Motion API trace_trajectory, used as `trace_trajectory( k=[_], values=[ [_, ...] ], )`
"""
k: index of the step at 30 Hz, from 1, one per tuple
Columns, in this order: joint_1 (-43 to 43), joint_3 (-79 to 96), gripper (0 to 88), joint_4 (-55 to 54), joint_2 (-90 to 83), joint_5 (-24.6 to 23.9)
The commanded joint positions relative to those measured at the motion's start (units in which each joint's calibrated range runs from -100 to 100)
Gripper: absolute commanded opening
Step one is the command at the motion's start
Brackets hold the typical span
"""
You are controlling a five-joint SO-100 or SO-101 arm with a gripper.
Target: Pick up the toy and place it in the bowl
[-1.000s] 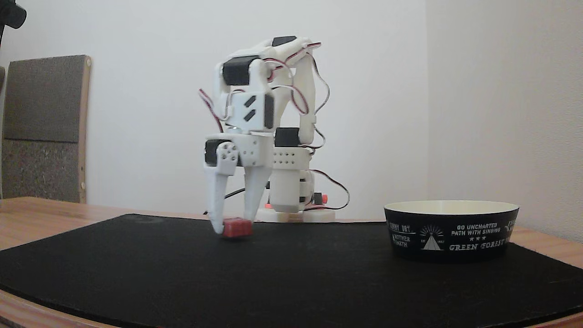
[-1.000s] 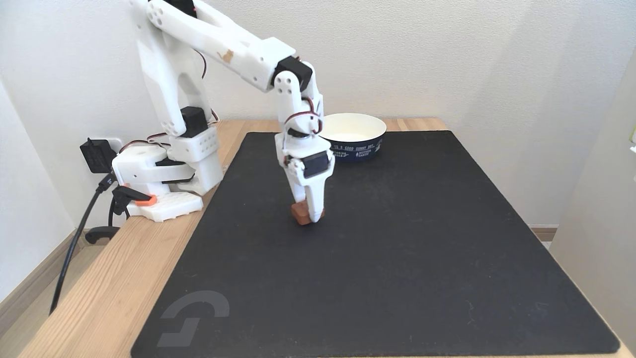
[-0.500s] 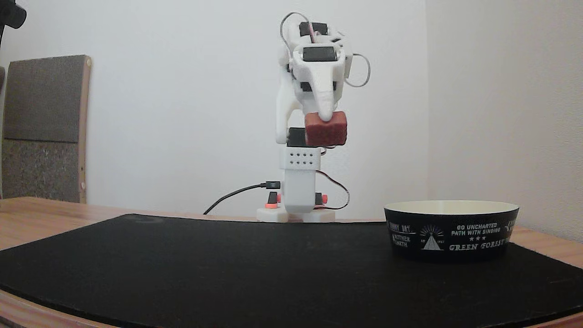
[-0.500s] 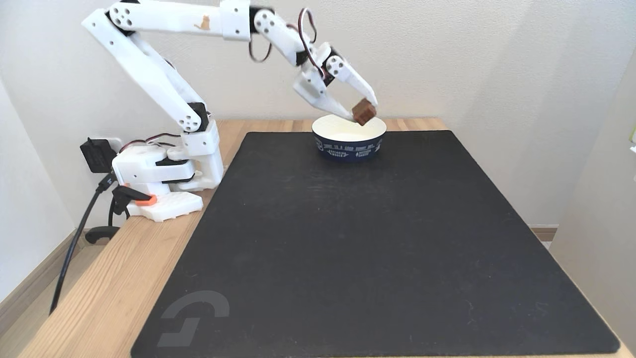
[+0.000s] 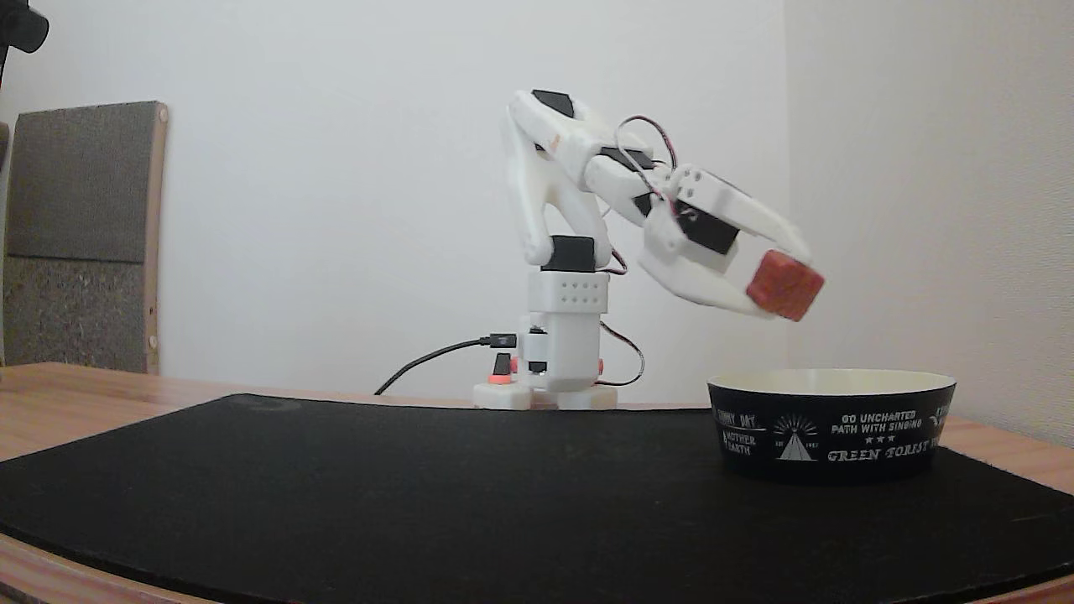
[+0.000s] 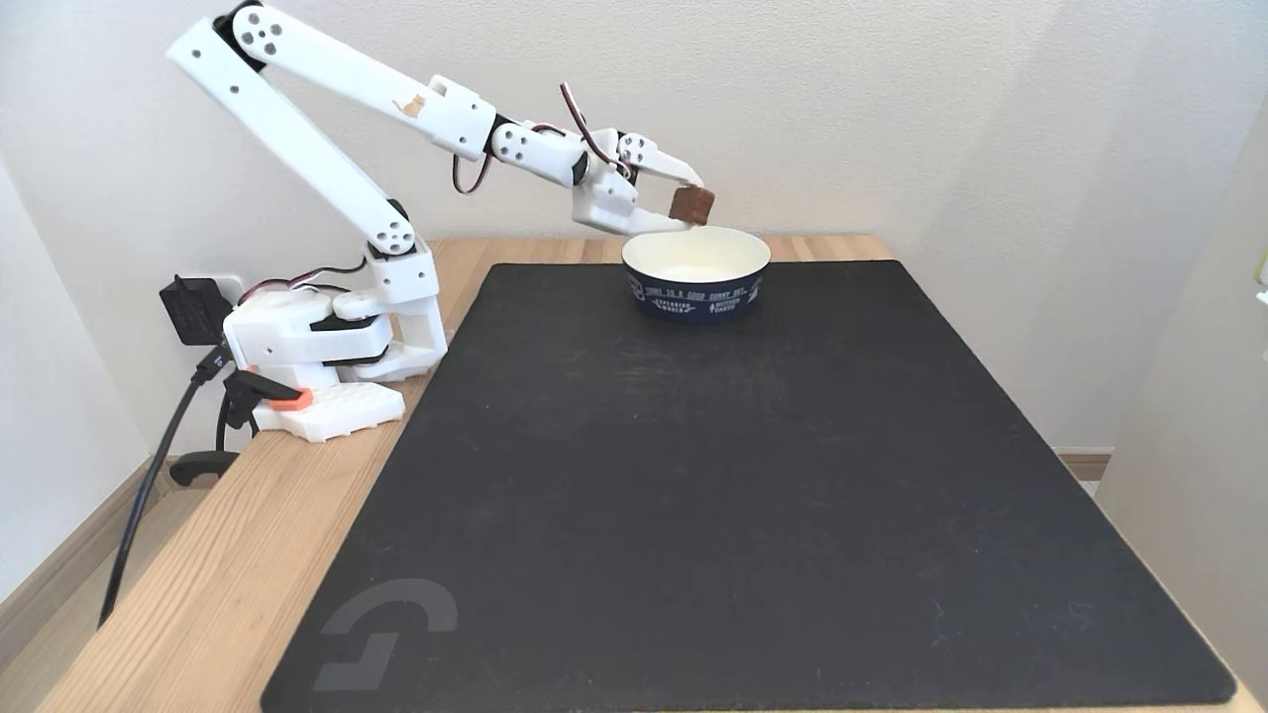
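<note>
The jaws grip the toy [image 6: 691,204] just above the bowl [image 6: 696,288] on the black mat [image 6: 733,475].

One toy [image 5: 784,285], one bowl [image 5: 831,426], one mat [image 6: 753,495].

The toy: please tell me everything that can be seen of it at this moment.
The toy is a small red block with rounded edges and a matte, slightly rough-looking surface. In the higher fixed view it looks darker, brownish. It is tilted, held in the air between the jaws of the white gripper, which touch its opposite sides. It hangs above the bowl, near the rim, touching neither bowl nor mat.
</note>
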Motion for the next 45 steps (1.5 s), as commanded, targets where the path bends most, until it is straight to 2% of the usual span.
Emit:
trace_trajectory(
  k=[1,4,11,13,14,15,17,19,20,22,23,24,28,33,35,45],
  values=[
    [-0.5,-1.1,21.3,-1.2,-1.6,0.0],
    [-0.5,-1.1,27.3,0.6,-1.6,0.1],
    [5.6,-1.2,24.9,1.8,-7.0,-0.3],
    [8.8,-0.5,18.7,3.3,-11.8,-0.4],
    [11.0,0.0,12.6,5.5,-15.1,-0.4],
    [15.2,1.7,0.9,11.0,-20.9,-0.4],
    [18.8,5.0,3.8,18.2,-26.8,-0.4],
    [20.6,8.9,2.4,25.0,-32.3,-0.4],
    [20.8,12.5,2.1,31.1,-37.3,-1.6],
    [20.8,14.8,2.2,36.2,-41.9,-5.2],
    [20.7,15.8,2.2,39.2,-44.2,-7.6],
    [20.6,17.2,2.2,45.0,-47.6,-12.0],
    [20.6,17.6,2.2,54.6,-51.9,-14.2],
    [20.5,23.7,2.2,55.2,-59.9,-14.0],
    [20.6,29.7,2.2,56.2,-69.1,-13.8],
    [20.7,29.0,2.2,58.1,-68.8,-14.2]
  ],
)
